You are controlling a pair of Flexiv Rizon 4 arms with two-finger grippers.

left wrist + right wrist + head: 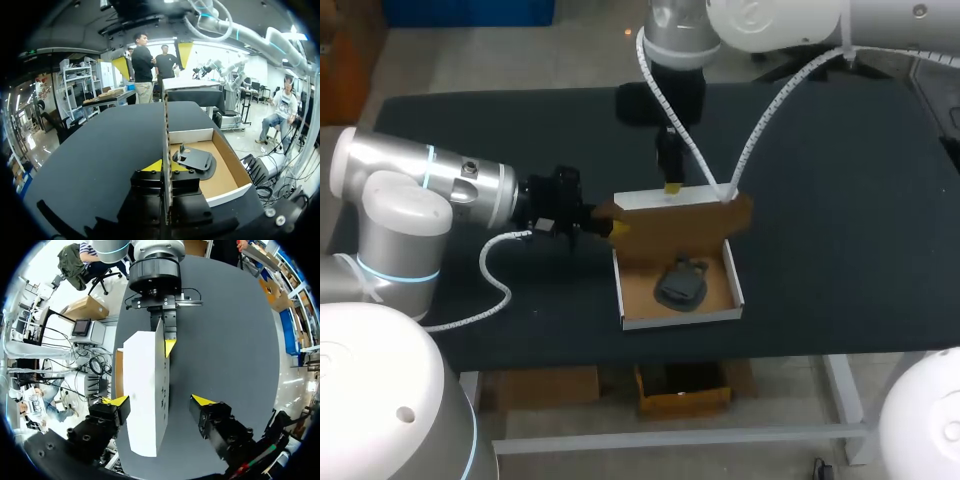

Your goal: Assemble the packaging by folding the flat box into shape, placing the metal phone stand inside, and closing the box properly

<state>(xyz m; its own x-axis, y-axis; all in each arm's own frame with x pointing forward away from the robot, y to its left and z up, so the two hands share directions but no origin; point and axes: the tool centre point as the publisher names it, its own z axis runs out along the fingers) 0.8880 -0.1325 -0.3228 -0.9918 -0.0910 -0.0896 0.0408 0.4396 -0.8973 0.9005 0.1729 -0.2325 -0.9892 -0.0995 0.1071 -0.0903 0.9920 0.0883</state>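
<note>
The cardboard box (732,285) lies open mid-table, brown inside and white outside, with the dark metal phone stand (682,283) in its tray. Its lid (670,218) stands upright along the far side. My left gripper (612,228) is shut on the lid's left edge. In the left wrist view the lid (166,125) runs edge-on between the fingers of my left gripper (166,167), with the stand (196,159) beside it. My right gripper (672,188) hangs over the lid's top edge. Its fingers (202,401) are open astride the lid (145,390), one clearly apart from it.
The black table (840,200) has bare room to the right of and behind the box. My left arm's white cable (495,285) loops over the table at the left. The dark shape (638,103) at the far edge under my right arm is part of my right gripper's mount.
</note>
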